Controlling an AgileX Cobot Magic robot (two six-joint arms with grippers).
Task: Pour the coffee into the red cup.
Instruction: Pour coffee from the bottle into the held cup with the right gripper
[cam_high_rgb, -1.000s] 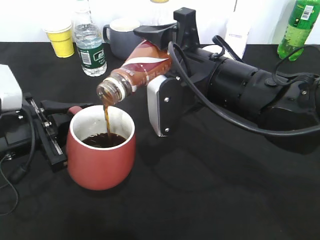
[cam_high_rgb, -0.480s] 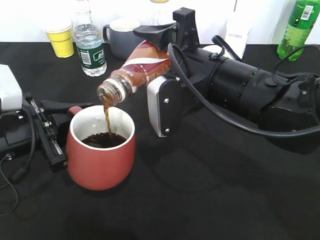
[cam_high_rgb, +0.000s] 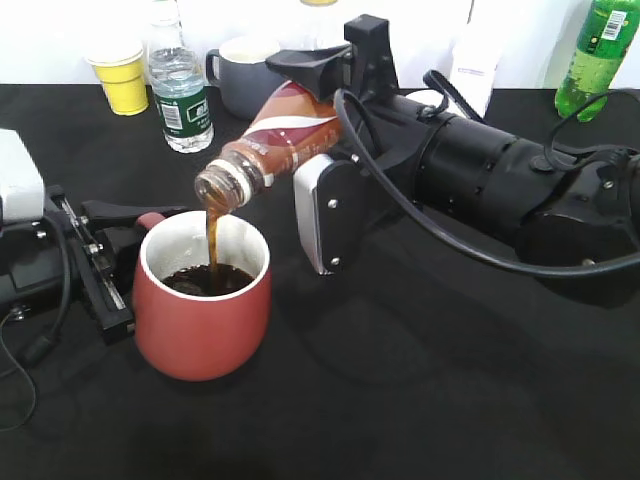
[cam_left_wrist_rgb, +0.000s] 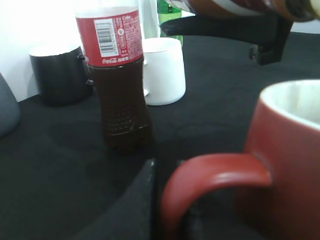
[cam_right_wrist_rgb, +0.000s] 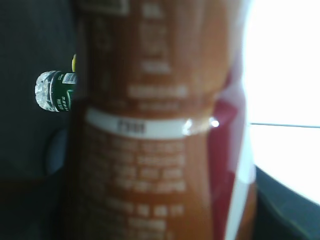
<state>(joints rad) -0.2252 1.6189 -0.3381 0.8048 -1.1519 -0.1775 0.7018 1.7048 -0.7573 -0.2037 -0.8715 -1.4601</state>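
1. Two arms are seen over a black table (cam_high_rgb: 420, 400); the right gripper (cam_high_rgb: 325, 140) is clamped on the coffee (cam_high_rgb: 280, 140), one black finger above the bottle and one white-plated finger below it
2. The coffee is held tilted, its open mouth lowered toward 8 o'clock and hung just above the red cup (cam_high_rgb: 203, 300)
3. A thin brown stream is seen running from the mouth into the cup, where dark liquid lies well below the white rim
4. The red cup is stood upright at about 8 o'clock from the bottle, with its handle (cam_left_wrist_rgb: 210, 177) turned toward 9 o'clock, at the left gripper (cam_high_rgb: 105, 255)
5. In the left wrist view a dark finger (cam_left_wrist_rgb: 145, 200) is seen just beside the handle, on its outer side; the left claw is closed on the handle
6. In the right wrist view the frame is filled by the blurred orange-brown label of the coffee (cam_right_wrist_rgb: 155, 125)
7. At 12 o'clock from the red cup, along the back edge, a water bottle (cam_high_rgb: 178, 85), a yellow paper cup (cam_high_rgb: 122, 75) and a grey-blue mug (cam_high_rgb: 245, 75) are placed
8. A green bottle (cam_high_rgb: 598, 55) is stood at 2 o'clock, well apart
9. A cola bottle (cam_left_wrist_rgb: 117, 80), a white mug (cam_left_wrist_rgb: 162, 70) and a black mug (cam_left_wrist_rgb: 57, 72) are shown in the left wrist view, beyond the red cup
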